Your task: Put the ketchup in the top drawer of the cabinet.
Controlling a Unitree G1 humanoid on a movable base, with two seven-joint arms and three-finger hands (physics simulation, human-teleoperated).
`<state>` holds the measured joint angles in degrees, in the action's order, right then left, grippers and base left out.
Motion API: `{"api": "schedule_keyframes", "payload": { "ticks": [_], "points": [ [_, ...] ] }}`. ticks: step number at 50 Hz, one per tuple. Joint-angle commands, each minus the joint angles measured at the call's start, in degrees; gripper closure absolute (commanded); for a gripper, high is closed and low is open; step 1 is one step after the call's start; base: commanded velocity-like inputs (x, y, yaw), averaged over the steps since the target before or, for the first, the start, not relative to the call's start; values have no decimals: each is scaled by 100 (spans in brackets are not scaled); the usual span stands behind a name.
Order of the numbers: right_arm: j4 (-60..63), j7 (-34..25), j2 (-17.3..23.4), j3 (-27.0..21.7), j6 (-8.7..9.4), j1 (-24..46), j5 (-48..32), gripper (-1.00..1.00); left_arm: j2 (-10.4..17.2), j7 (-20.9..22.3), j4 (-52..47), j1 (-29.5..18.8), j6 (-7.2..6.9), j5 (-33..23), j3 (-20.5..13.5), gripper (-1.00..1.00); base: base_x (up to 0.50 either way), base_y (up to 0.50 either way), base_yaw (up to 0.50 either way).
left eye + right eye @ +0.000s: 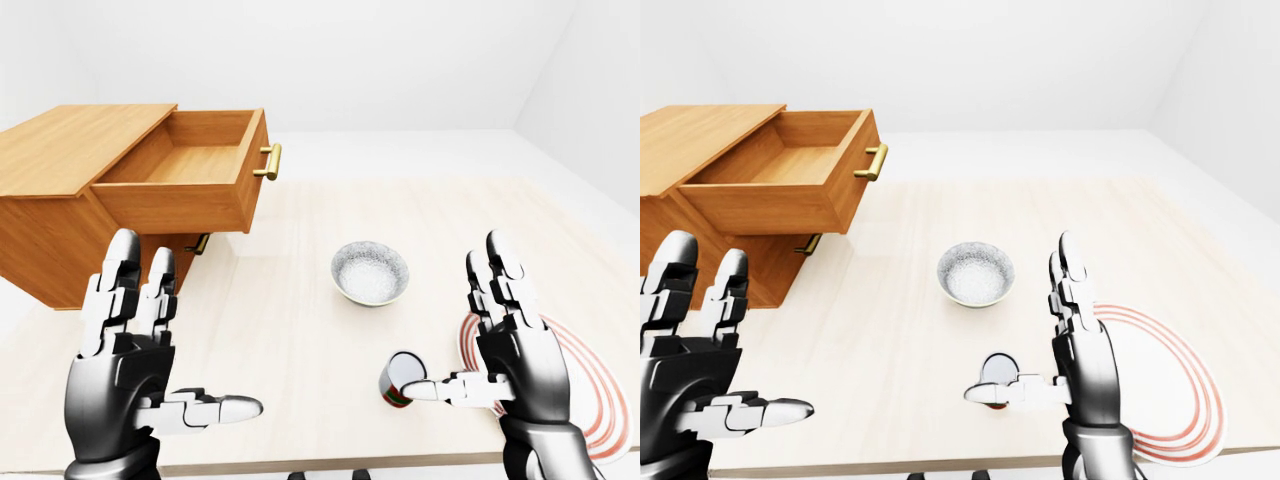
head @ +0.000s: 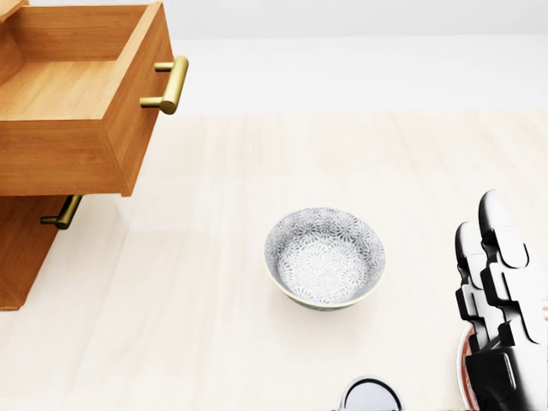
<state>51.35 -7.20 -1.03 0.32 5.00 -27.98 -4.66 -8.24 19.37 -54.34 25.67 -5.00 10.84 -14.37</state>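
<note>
No ketchup bottle shows in any view. The wooden cabinet (image 1: 50, 215) stands at the left of the table, its top drawer (image 1: 185, 165) pulled out and empty, with a brass handle (image 1: 270, 160). My left hand (image 1: 190, 330) is raised low in the left-eye view, palm forward, fingers spread and open, holding nothing. My right hand (image 1: 460, 330) is raised at the lower right, also open, with its thumb pointing toward a small can (image 1: 398, 382) without touching it.
A patterned grey bowl (image 1: 370, 272) sits mid-table. The red and green can stands below it near the table's near edge. A white plate with red rings (image 1: 590, 400) lies at the right, behind my right hand. A lower drawer handle (image 1: 200, 243) juts under the open drawer.
</note>
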Motion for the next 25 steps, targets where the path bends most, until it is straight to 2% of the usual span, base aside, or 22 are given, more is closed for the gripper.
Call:
{"api": "schedule_keyframes", "payload": {
  "ticks": [1,25],
  "points": [
    [-11,45,14,25,0,-7,-79,-100,-27,32,-21,23,0,13,-35,-100,0,50,0],
    [-98,-3,25,24,0,11,-73,-100,-18,12,-17,-17,0,-8,-31,-100,0,50,0]
  ]
}}
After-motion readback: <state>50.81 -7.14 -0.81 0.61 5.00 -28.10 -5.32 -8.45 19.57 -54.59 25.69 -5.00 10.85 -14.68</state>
